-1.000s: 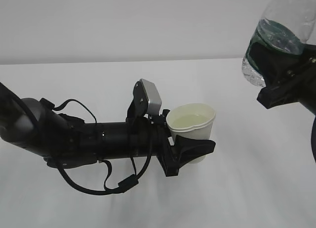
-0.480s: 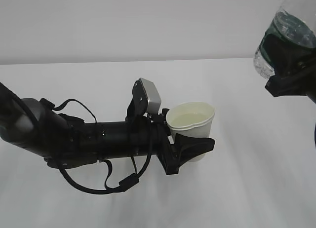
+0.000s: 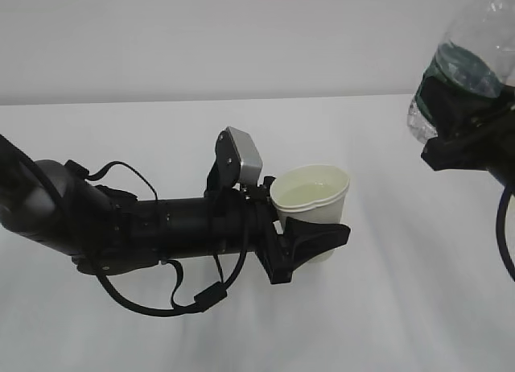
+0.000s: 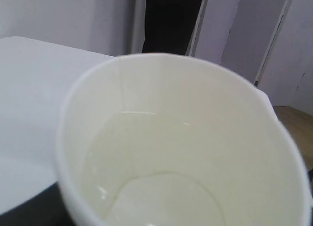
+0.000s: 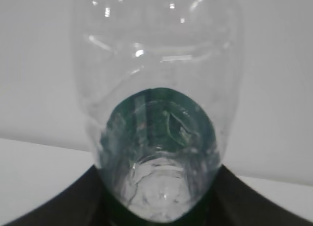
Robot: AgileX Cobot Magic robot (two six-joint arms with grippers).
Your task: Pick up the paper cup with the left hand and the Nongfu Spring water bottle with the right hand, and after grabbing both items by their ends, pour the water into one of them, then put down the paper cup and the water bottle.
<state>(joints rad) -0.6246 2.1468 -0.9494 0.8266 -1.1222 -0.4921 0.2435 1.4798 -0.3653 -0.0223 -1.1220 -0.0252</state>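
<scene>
- Exterior view: the left hand (image 3: 310,245) reaches in from the left, low over the white table (image 3: 161,332), its black fingers (image 3: 322,237) clasped around the lower wall of the paper cup (image 3: 312,196). The cup stands upright near the middle, with water (image 3: 310,195) pooled inside below the rolled rim.
- Exterior view: the right hand (image 3: 465,142) sits at the right edge, well apart from the cup and higher. Its jaws grip the bottom end of the Nongfu Spring water bottle (image 3: 471,58), which runs up out of the top right corner. Bare table lies between the two hands and in front of the cup.
- Left wrist view: the cup's rim fills almost everything; water covers the bottom. The table edge (image 4: 29,89) curves away on the left.
- Right wrist view: the bottle's clear ribbed base (image 5: 159,187) is wedged between the dark fingers at the lower edge, green label showing through, with a plain wall behind.
</scene>
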